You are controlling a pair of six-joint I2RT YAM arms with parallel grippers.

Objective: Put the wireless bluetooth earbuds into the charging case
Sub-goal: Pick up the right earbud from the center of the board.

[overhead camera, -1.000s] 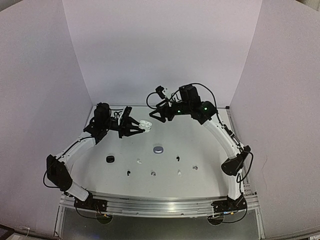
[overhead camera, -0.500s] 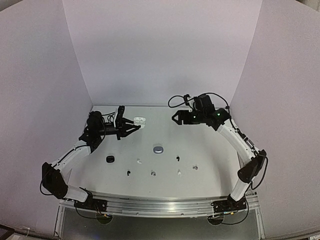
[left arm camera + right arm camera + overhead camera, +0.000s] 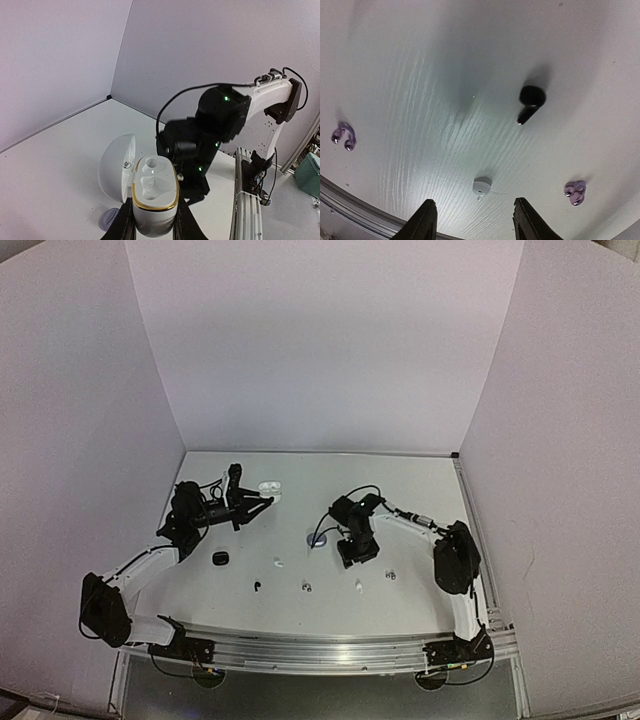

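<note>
**Desk:** What do we have at the left claw?

**Photo:** We have the left claw point(image 3: 152, 226) clamped on the white case point(image 3: 154, 192). It holds the case upright and clear of the table point(image 3: 55, 165). The lid point(image 3: 117, 167) is swung open to one side, and two sockets show inside a gold rim. From above, we find that case point(image 3: 268, 486) toward the far left of the table, at the tip of the left claw point(image 3: 258, 500).

**Desk:** And the right claw?

**Photo:** We see the right claw point(image 3: 475, 222) hanging low over the table with its jaws apart and nothing between them. From above it is near the middle of the table point(image 3: 357, 554).

**Desk:** Where do we place the buds?

**Photo:** All the buds we can see lie loose on the table, apart from one another. In the right wrist view, a white bud point(image 3: 481, 186) lies just ahead of the gap between the fingers. A black bud point(image 3: 530, 102) lies farther ahead. One light purple bud point(image 3: 343, 136) is far off to the left and a second light purple bud point(image 3: 575, 191) is off to the right. From above, we also pick out a second white bud point(image 3: 277, 563) and a second black bud point(image 3: 257, 586), both left of centre.

**Desk:** Are there other cases?

**Photo:** We see a grey case point(image 3: 316, 538) on the table just beside the right arm point(image 3: 400, 522). A black case point(image 3: 219, 558) sits near the left arm point(image 3: 150, 562). We cannot tell whether either of them is open.
</note>
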